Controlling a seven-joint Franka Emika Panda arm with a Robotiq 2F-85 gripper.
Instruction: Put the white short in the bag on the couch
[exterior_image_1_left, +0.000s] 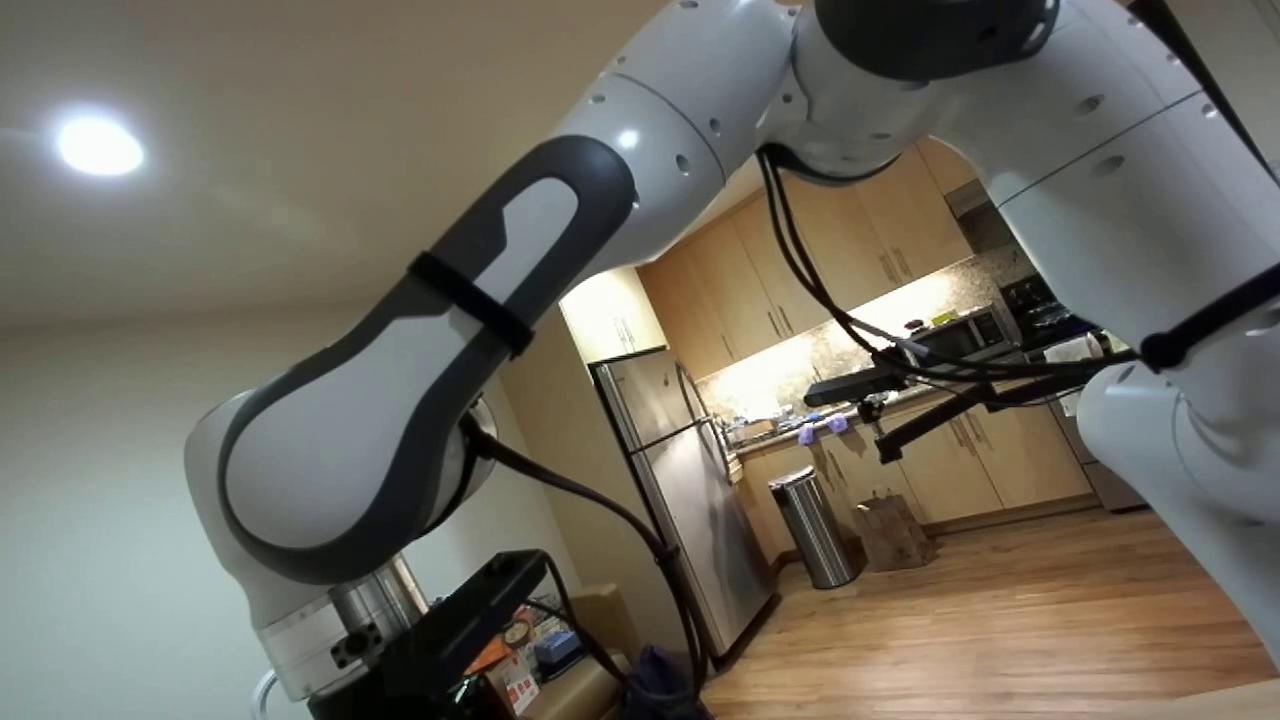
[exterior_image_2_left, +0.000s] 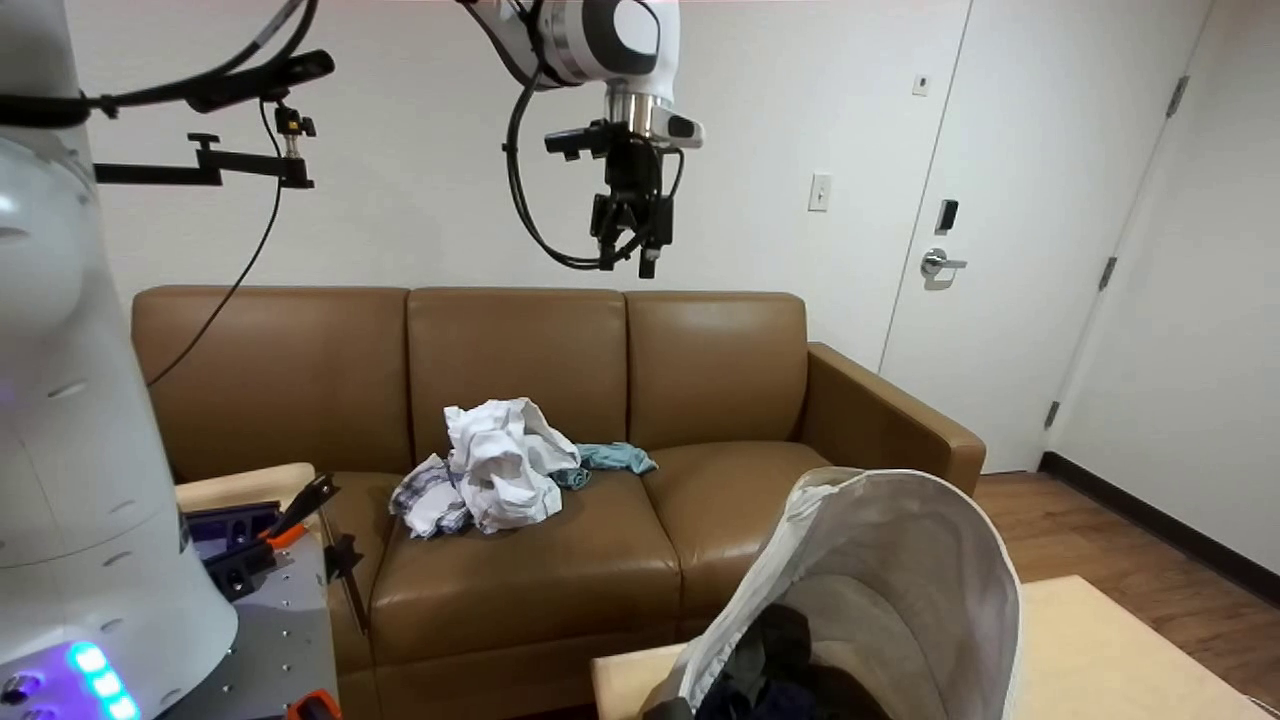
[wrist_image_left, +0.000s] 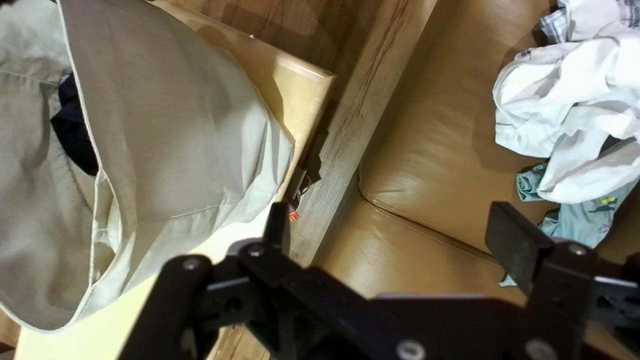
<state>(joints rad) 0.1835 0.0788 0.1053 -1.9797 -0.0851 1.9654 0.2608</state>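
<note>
A crumpled white cloth (exterior_image_2_left: 505, 470) lies on the brown couch (exterior_image_2_left: 520, 590); its exact shape as shorts cannot be told. It also shows at the right of the wrist view (wrist_image_left: 565, 105). The beige fabric bag (exterior_image_2_left: 890, 590) stands open on a light wooden table, not on the couch, with dark clothes inside. The bag fills the left of the wrist view (wrist_image_left: 170, 125). My gripper (exterior_image_2_left: 628, 264) is high above the couch, pointing down. In the wrist view its fingers (wrist_image_left: 392, 225) are wide apart with nothing between them. In an exterior view the fingers are cut off.
A plaid cloth (exterior_image_2_left: 432, 497) and a teal cloth (exterior_image_2_left: 615, 457) lie beside the white cloth. The wooden table (exterior_image_2_left: 1130, 640) stands in front of the couch, with a gap between. The couch armrest (exterior_image_2_left: 890, 405) rises at one end. A camera bracket (exterior_image_2_left: 250, 165) sticks out near the base.
</note>
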